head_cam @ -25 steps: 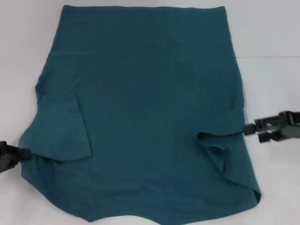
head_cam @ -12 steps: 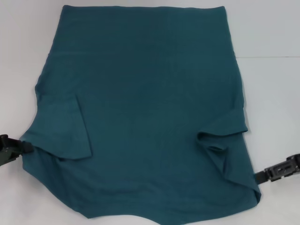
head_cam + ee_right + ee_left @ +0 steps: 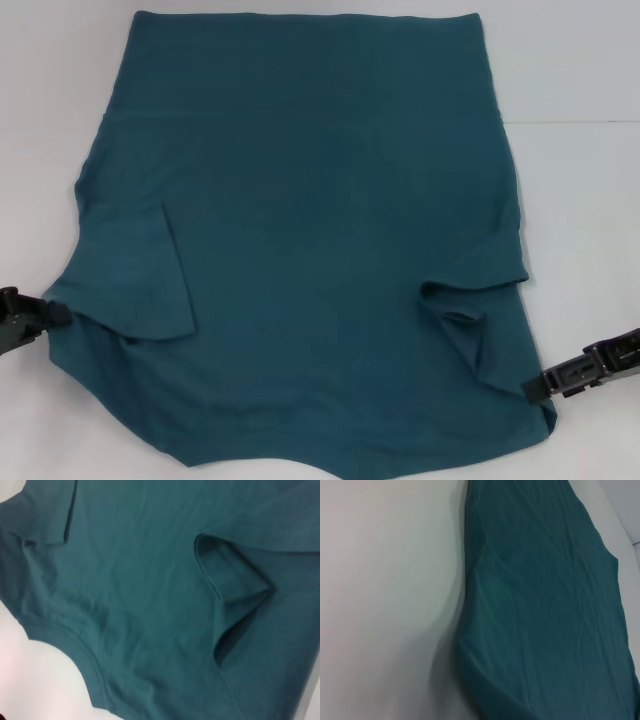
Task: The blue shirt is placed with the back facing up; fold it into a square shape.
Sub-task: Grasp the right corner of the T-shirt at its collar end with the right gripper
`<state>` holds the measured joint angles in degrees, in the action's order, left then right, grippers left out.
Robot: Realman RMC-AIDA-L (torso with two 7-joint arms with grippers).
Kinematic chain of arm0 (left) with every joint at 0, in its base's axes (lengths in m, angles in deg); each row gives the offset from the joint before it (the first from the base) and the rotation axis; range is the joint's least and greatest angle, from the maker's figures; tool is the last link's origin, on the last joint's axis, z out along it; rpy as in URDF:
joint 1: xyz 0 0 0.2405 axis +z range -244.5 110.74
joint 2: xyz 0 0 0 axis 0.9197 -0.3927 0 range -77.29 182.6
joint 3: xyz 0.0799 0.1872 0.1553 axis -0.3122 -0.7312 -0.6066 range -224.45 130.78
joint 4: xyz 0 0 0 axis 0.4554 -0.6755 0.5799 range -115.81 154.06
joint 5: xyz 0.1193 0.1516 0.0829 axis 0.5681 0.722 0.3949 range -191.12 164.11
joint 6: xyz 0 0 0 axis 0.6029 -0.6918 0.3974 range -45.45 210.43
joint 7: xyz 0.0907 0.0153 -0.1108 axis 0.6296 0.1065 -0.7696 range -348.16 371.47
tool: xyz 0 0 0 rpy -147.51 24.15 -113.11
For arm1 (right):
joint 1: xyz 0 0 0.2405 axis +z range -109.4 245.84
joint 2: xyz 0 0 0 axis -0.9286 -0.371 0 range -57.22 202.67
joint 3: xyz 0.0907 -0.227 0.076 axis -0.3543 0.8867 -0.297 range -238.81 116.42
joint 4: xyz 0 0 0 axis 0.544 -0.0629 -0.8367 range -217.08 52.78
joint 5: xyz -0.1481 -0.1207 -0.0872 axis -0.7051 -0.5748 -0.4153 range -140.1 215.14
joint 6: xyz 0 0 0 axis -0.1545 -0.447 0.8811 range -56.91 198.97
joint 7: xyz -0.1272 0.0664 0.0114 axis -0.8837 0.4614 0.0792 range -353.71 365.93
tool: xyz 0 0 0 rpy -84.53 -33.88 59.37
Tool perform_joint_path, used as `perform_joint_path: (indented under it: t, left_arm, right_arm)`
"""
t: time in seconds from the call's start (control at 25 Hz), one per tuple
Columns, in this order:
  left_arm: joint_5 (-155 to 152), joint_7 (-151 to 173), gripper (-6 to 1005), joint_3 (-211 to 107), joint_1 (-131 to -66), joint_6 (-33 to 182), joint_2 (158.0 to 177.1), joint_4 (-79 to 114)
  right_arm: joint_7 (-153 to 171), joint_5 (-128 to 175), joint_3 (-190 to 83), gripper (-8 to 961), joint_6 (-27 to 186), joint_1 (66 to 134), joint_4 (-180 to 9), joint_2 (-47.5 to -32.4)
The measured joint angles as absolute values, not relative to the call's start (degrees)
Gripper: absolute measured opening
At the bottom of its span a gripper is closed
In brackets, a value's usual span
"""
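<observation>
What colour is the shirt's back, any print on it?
The blue shirt is plain dark teal-blue, no print visible; the head view shows it best.

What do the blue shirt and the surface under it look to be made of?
The blue shirt looks like soft matte knit fabric, probably cotton jersey: it creases, drapes, and shows a stitched ribbed collar in the right wrist view. The table appears smooth, white and faintly glossy, perhaps laminate or a plastic sheet; the look leaves it open.
</observation>
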<state>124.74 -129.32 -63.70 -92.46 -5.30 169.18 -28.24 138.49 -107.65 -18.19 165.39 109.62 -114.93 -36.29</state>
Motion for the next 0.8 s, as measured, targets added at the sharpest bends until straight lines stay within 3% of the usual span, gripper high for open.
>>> perform_joint_path:
  t: [0.8]
  left_arm:
    - [124.74, -129.31, 24, -63.62, -92.09, -5.11, 169.32, -28.25]
  right_arm:
    - [140.27, -107.68, -16.85, 885, 163.71, 109.36, -114.85, -36.89]
